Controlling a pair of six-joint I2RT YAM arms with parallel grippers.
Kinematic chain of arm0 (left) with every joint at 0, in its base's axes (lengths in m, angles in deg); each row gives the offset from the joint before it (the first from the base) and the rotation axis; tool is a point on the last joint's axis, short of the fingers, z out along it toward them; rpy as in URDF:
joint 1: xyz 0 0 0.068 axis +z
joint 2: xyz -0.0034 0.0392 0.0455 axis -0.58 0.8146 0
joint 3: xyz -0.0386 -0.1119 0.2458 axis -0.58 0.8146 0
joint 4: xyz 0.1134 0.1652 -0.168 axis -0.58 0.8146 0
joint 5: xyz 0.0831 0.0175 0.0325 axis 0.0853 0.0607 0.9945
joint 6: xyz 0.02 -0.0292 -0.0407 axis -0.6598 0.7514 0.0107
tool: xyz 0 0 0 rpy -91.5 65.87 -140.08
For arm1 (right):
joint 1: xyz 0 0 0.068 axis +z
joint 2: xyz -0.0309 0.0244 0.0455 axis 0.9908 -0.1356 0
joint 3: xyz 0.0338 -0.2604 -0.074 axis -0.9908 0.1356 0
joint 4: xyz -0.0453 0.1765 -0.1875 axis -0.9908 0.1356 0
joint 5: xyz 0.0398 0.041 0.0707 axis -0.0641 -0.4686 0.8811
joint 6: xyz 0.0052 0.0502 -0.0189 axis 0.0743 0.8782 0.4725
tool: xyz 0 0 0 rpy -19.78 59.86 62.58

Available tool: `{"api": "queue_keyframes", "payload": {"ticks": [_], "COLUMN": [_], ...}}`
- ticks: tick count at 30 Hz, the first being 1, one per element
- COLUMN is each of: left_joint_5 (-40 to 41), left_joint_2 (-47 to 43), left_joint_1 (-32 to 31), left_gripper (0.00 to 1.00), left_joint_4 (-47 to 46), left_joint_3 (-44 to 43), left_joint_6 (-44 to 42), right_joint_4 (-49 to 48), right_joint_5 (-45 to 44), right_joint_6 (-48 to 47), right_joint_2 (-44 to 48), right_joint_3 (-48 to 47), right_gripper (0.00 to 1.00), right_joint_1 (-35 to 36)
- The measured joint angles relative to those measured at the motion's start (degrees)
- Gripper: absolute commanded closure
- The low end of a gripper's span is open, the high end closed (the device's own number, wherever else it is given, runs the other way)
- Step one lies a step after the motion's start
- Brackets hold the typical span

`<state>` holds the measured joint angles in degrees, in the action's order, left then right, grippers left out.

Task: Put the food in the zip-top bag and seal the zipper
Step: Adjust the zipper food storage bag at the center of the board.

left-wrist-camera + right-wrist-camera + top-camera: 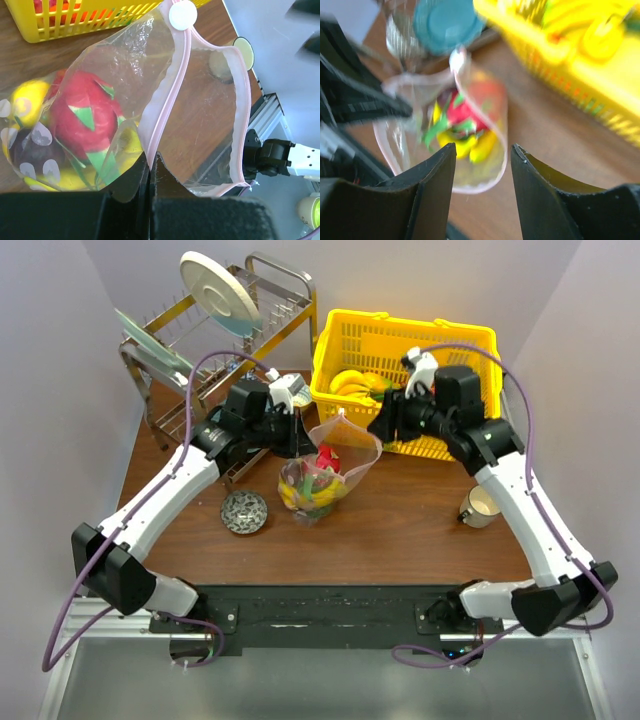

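Between the fingers of the left tool point(150, 172): the pink zipper point(170, 85) edge of the zip-top bag point(200, 115), pinched tight; the gripped stretch itself is hidden by the black fingers.
Hard to make out: the right wrist view is blurred (only colours come through), so the pieces in the bag cannot be told apart there.
Right tool point(482, 165): fingers spread, nothing between them, near the bag's mouth; whether it touches the rim cannot be told.
Bag: on the table point(420, 530), just in front of the yellow basket point(400, 340), mouth gaping.
Bag contents: food point(85, 115), packed at the closed end, namely a red piece with green, yellow pieces and a dark one.
Basket contents: bananas point(350, 382); the rest is partly covered by the right arm.
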<state>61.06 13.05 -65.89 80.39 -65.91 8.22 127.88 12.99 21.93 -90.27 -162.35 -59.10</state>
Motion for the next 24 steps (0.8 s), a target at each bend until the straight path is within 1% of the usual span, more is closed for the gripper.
{"api": "queue_keyframes", "payload": {"ticks": [2,6,9,13,17,19,20,22,24], "left_joint_5": [0.2,0.8,1.2,1.9,2.5,2.9,3.0,3.4,3.6], "left_joint_2": [0.0,0.0,0.0,0.0,0.0,0.0,0.0,0.0,0.0], "left_joint_1": [0.0,0.0,0.0,0.0,0.0,0.0,0.0,0.0,0.0], "left_gripper": [1.0,1.0,1.0,1.0,1.0,1.0,1.0,1.0,1.0], "left_joint_4": [0.0,0.1,0.2,0.7,1.4,1.6,1.6,1.6,1.8], "left_joint_3": [-0.3,-0.3,-0.3,-0.3,-0.3,-0.3,-0.3,-0.3,-0.3], "left_joint_6": [-0.1,-0.5,-0.7,-1.5,-2.0,-2.1,-2.1,-2.2,-2.2], "right_joint_4": [0.4,0.1,0.2,1.3,6.4,8.5,9.2,10.9,11.8], "right_joint_5": [-2.1,-3.7,-2.5,-0.6,0.1,0.2,0.2,-0.1,-1.8], "right_joint_6": [-0.8,-1.5,-1.3,-0.8,-1.2,-1.4,-1.5,-1.7,-1.8], "right_joint_2": [-2.2,-6.1,-11.5,-23.4,-37.2,-42.5,-44.3,-46.8,-47.7], "right_joint_3": [-6.3,-14.1,-19.3,-27.5,-39.2,-42.4,-42.6,-42.1,-40.5], "right_gripper": [0.46,0.46,0.45,0.42,0.39,0.37,0.35,0.27,0.17], "right_joint_1": [-0.4,-2.2,-6.2,-12.5,-15.4,-15.7,-15.7,-15.7,-15.7]}}
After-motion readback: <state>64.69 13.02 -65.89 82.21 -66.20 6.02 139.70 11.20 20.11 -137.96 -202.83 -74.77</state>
